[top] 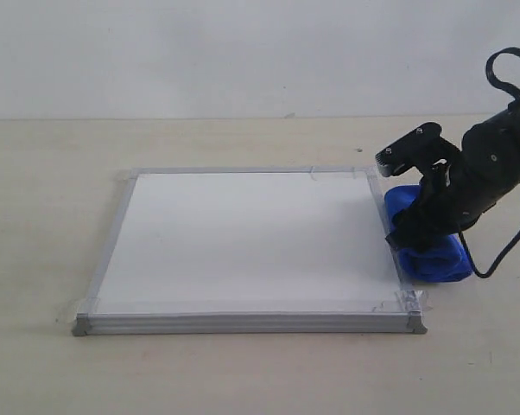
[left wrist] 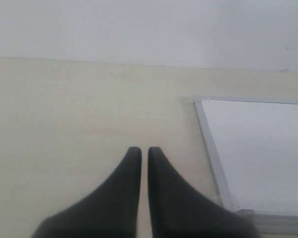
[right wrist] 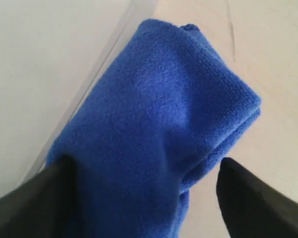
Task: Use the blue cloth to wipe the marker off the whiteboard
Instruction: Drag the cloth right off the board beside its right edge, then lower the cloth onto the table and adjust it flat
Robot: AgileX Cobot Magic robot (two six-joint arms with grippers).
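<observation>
The whiteboard (top: 243, 242) lies flat on the table, its white surface blank; no marker line shows on it in any view. The blue cloth (top: 437, 262) is a folded bundle resting against the board's right frame. My right gripper (top: 409, 235) is down over it, open. In the right wrist view the blue cloth (right wrist: 154, 124) fills the space between the fingers of the right gripper (right wrist: 145, 163); one finger (right wrist: 40, 198) touches it, the other stands clear of it. My left gripper (left wrist: 140, 151) is shut and empty over bare table, left of the whiteboard (left wrist: 258, 148).
Pale wooden tabletop (top: 53, 216) all round the board, with a white wall behind. A black cable (top: 512, 242) loops off the right arm beside the cloth. Clear tape (top: 413, 301) holds the board's corners.
</observation>
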